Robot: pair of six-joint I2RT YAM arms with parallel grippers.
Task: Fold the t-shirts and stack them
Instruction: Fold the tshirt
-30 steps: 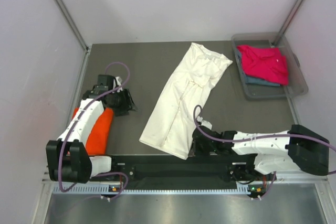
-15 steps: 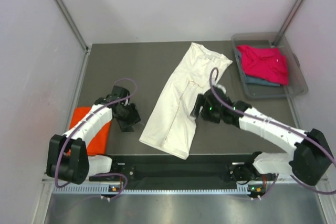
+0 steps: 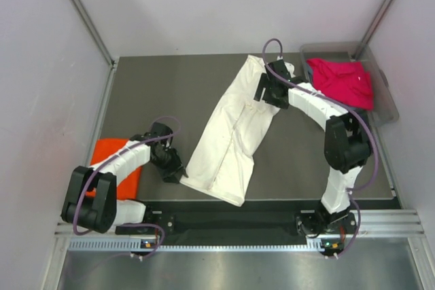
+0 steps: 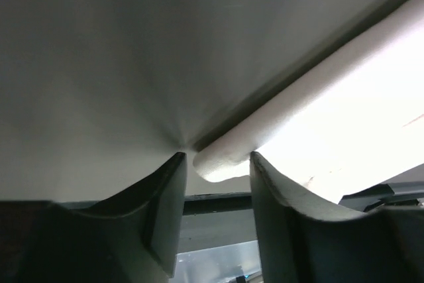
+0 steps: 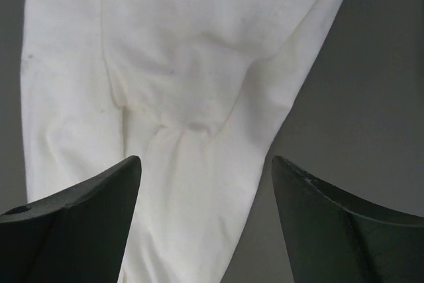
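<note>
- left gripper (image 4: 215, 157): jaws part-open, straddling near-left corner of cream shirt (image 3: 231, 134), not pinched
- right gripper (image 5: 205, 164): jaws wide apart over its far end
- orange shirt (image 3: 107, 149) near left; pink shirt (image 3: 343, 81) in far-right bin (image 3: 333, 48)

The dark table (image 3: 170, 93) bears a cream-white t-shirt (image 3: 231, 134), an orange t-shirt (image 3: 128, 180) and a clear bin (image 3: 386, 100).

plain cream-white t-shirt (image 3: 231, 134), unpatterned, under the black right gripper (image 5: 205, 167); its pale corner sits between the dark left gripper (image 4: 215, 158) fingers (image 4: 159, 217); bright orange t-shirt (image 3: 117, 166) to that gripper's left; magenta-pink t-shirt (image 3: 343, 81) right of the right gripper, in a translucent grey bin (image 3: 387, 103); table (image 3: 170, 93) dark grey-brown
</note>
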